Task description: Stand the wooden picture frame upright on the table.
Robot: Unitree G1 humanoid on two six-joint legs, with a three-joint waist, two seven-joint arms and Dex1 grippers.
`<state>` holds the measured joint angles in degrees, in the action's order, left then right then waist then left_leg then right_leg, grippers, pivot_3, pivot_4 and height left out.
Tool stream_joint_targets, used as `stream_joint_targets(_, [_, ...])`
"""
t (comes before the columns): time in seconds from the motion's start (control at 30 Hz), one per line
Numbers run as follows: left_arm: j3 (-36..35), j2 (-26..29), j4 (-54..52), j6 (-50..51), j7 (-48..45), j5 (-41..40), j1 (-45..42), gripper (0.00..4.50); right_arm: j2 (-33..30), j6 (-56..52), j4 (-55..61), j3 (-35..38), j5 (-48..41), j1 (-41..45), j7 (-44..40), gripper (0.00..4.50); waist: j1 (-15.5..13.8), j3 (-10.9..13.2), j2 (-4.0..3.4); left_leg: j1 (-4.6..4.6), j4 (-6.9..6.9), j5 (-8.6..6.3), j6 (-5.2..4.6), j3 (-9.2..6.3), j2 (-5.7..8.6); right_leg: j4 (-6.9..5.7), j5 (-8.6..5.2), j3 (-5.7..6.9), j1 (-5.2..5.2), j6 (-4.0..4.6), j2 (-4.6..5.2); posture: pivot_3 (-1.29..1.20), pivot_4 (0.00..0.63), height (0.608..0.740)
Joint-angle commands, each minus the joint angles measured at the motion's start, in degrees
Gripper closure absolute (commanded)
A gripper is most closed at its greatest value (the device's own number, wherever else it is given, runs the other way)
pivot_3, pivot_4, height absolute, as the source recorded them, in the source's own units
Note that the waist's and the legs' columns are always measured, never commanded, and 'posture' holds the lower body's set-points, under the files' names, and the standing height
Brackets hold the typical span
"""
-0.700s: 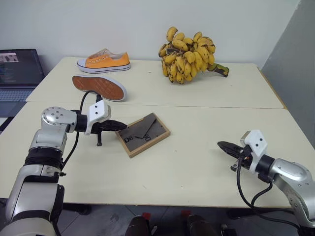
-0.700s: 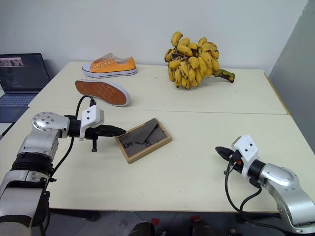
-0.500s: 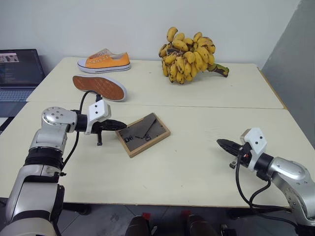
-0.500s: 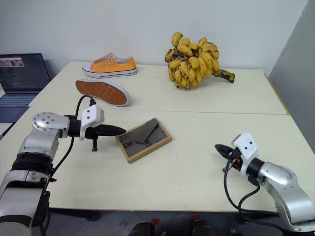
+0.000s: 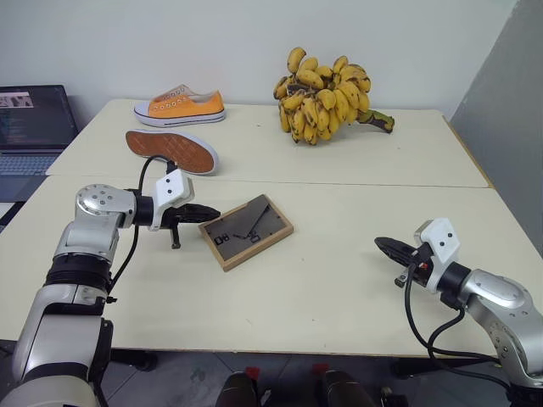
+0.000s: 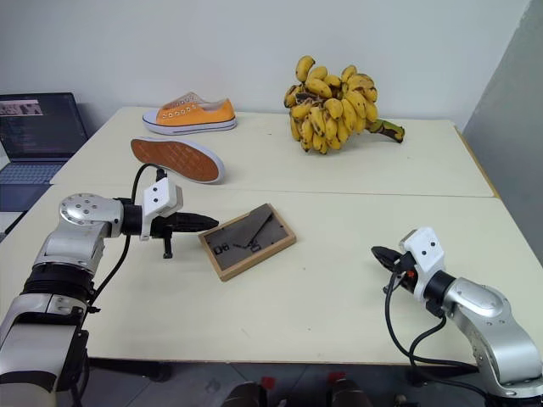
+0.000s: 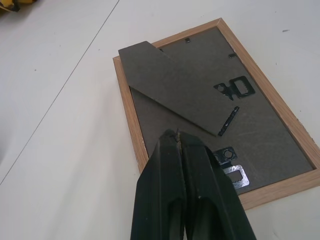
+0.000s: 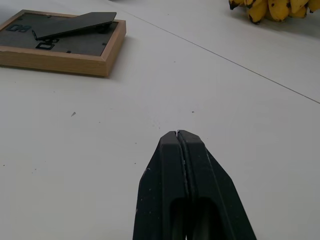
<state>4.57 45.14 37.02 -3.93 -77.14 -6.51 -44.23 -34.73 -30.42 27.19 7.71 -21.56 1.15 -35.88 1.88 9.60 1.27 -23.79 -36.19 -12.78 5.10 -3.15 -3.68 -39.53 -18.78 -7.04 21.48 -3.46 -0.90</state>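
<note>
The wooden picture frame (image 5: 246, 231) is seen lying flat, face down, on the near slab of the surface (image 5: 339, 280), slightly left of the centre of the left eye view and turned at an angle. Its dark grey back faces up, and the stand flap (image 7: 175, 85) is seen lifted a little off that back in the right wrist view.

The left arm is held in from the left edge of the left eye view, bent at the elbow, with the forearm running almost level toward the right. The left pincer (image 5: 210, 213) is pressed together, its tips just beside the left edge of the frame and above it; they do not touch the wood. In the left wrist view the closed fingers (image 7: 170, 165) are pointed over the frame's lower rim toward the stand flap.

The right arm is extended from the lower right corner, with the forearm angled up and to the left. The right pincer (image 5: 383, 245) is also pressed together, holding nothing, low above bare surface and well apart from the frame.

On the far slab, beyond the seam, an orange shoe (image 5: 179, 104), a second shoe on its side with its sole showing (image 5: 170, 150) and a bunch of bananas (image 5: 325, 95) are found. A laptop (image 5: 34, 127) is seen at the left edge.
</note>
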Motion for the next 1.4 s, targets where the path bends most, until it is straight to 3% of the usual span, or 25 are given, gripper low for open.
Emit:
stream_joint_targets(0.03, [-0.8, 0.1, -0.6, -0.6, 1.0, 0.3, -1.0, 4.50, 0.5, 0.3, 1.0, 0.7, -0.5, 0.4, 0.9, 4.50, 0.0, 0.0, 0.00, 0.00, 0.00, 0.00, 0.00, 0.00, 0.00, 0.00, 0.00, 0.00, 0.00, 0.00, 0.00, 0.00, 0.150, 0.740])
stream_joint_targets(0.53, [3.3, -3.6, 19.3, -11.4, 16.1, 12.7, -7.3, 4.50, 3.3, 0.0, 0.9, -0.7, 2.5, 1.1, 6.3, 4.50, 0.0, 0.0, 0.01, 0.00, -0.11, 0.01, -0.02, -0.02, 0.03, -0.16, 0.00, 0.00, 0.02, 0.00, -0.01, 0.00, 0.150, 0.740])
stream_joint_targets(0.87, [6.8, -7.2, 21.5, -13.0, 23.4, 18.9, -4.6, 4.50, 4.3, -0.9, 2.6, 0.0, 1.9, 0.5, 8.6, 4.50, -0.1, 0.0, 0.01, 0.01, -0.14, 0.01, -0.02, -0.03, 0.04, -0.21, 0.00, 0.00, 0.00, 0.00, -0.01, 0.00, 0.150, 0.740])
stream_joint_targets(1.03, [6.9, -8.4, 14.6, -10.0, 17.7, 16.0, -0.9, 4.50, 4.6, -1.1, 2.6, 0.0, 1.8, 0.8, 9.2, 4.50, -0.1, 0.0, -0.01, 0.04, -0.24, 0.02, -0.02, -0.03, 0.05, -0.36, 0.00, -0.02, -0.02, -0.01, -0.01, 0.00, 0.150, 0.740])
stream_joint_targets(1.23, [8.6, -4.8, -10.2, 2.1, 0.7, 7.6, 9.6, 4.50, 5.1, -0.5, 1.2, -0.8, 2.8, 2.1, 9.9, 4.50, 0.0, -0.1, -0.11, 0.04, -0.39, 0.01, -0.02, -0.02, 0.05, -0.41, 0.00, -0.04, -0.08, -0.01, 0.01, 0.00, 0.150, 0.740])
stream_joint_targets(1.4, [7.9, -3.2, -22.3, 12.8, -3.5, 2.8, 12.9, 4.50, 4.6, 0.5, -0.9, -2.6, 6.1, 2.8, 11.0, 4.50, -0.1, -0.1, -0.12, 0.04, -0.42, 0.01, -0.02, -0.04, 0.04, -0.43, -0.01, -0.03, -0.07, 0.00, 0.00, 0.00, 0.150, 0.740])
